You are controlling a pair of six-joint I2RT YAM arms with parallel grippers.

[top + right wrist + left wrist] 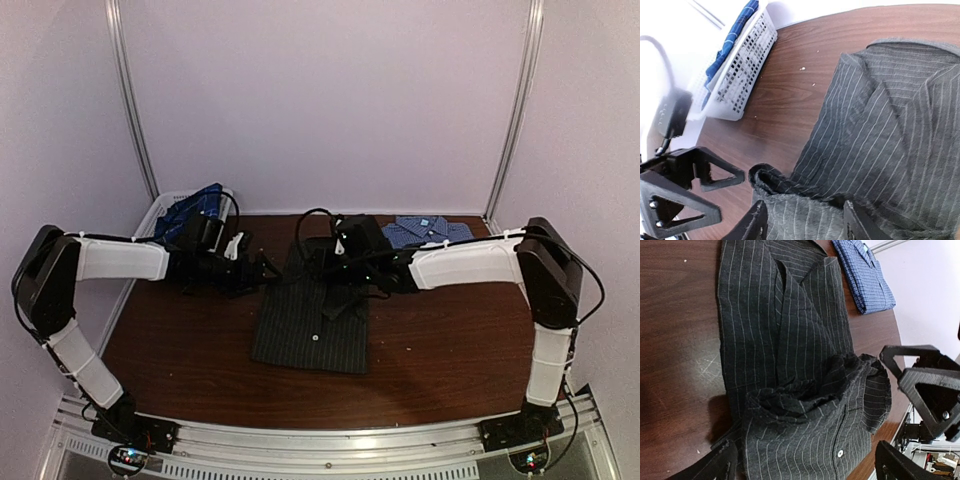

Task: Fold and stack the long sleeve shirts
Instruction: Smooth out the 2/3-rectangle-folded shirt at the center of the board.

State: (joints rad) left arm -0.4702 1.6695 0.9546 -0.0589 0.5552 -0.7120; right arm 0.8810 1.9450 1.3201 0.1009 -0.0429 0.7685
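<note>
1. Charcoal pinstripe shirt lies mid-desk, its long axis running twelve to six, with cloth bunched toward twelve.
2. My left pincer, spread wide, waits just beside its nine o'clock edge.
3. My right pincer straddles the bunch from three o'clock with jaws apart; I cannot tell whether it grips.
4. Bare desk lies at three, six and nine.

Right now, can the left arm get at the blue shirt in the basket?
Probably yes. The basket sits just behind that arm's wrist, the blue shirt lies uncovered on top, and the left pincer is open.
</note>
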